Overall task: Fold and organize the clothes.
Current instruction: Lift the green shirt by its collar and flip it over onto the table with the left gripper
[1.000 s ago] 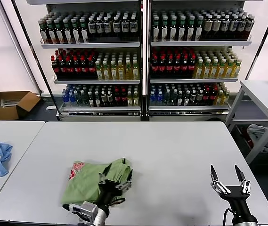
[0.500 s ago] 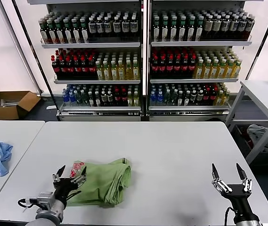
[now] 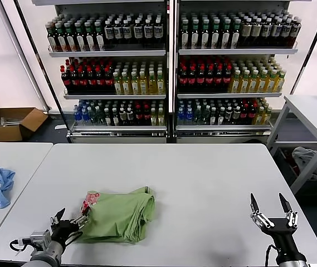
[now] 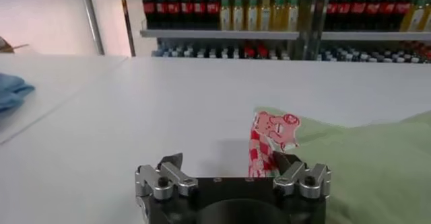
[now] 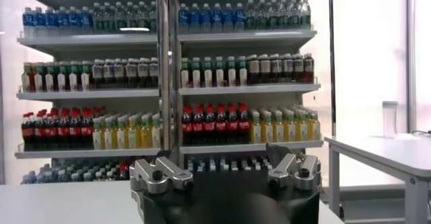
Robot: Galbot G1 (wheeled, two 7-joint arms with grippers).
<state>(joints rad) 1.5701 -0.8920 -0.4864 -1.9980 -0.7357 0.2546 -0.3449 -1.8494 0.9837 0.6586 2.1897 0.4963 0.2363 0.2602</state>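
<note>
White table (image 3: 203,178) before stocked bottle shelves (image 3: 169,72); folded green shirt (image 3: 119,214) near its front-left corner; left gripper (image 3: 69,222) spread empty beside the print, may snag and unfold it; right gripper (image 3: 270,207) spread, idle at the front-right corner.

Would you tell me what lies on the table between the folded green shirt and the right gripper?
Nothing: in the head view, only bare white table stretches between the green shirt and the open right gripper.
</note>
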